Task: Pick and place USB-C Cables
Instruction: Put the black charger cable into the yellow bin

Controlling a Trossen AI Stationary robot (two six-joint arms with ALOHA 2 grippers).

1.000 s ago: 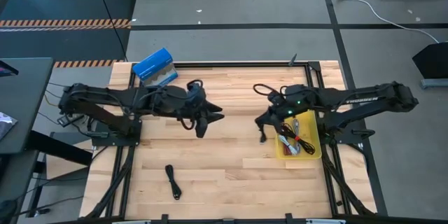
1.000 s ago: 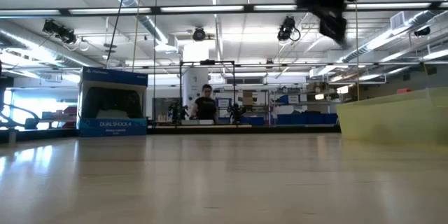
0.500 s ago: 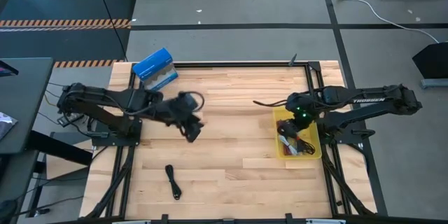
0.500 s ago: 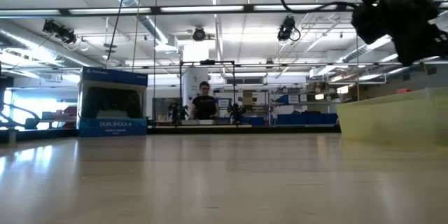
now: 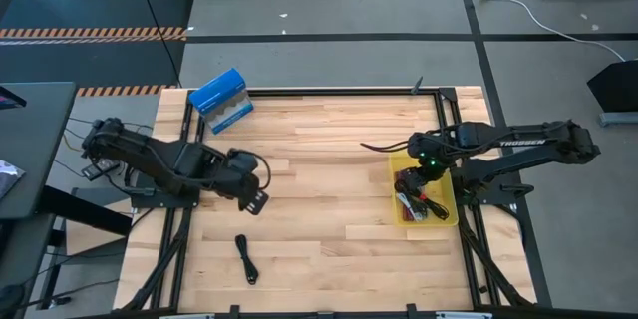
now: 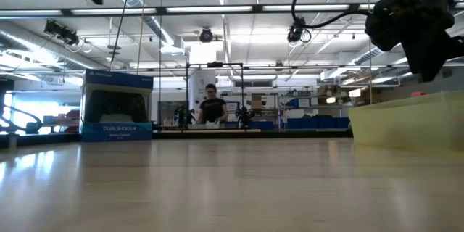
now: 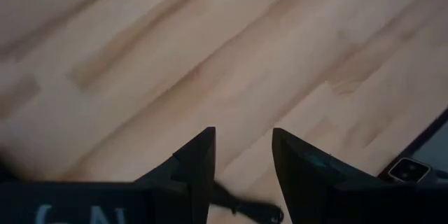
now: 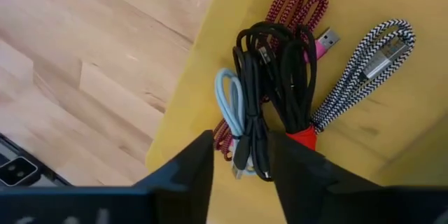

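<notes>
The bundled cables (image 8: 269, 84) are gathered in the yellow plastic tray (image 5: 445, 197) at the wooden worktop's (image 5: 329, 189) right edge beneath the empty, slightly parted right gripper (image 8: 241, 155) — presumably for release — while one black cable (image 5: 245, 258) is left near the front edge, the left gripper (image 7: 242, 152) held slightly parted, holding nothing, beyond it.

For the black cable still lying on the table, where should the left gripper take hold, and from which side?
The black cable lies flat on the wooden table as a narrow bundle, running lengthwise away from the front edge. Probably best gripped at mid-length, straight down from above, jaws closing across its narrow width. The left gripper is above the table, just behind it, jaws open.
</notes>
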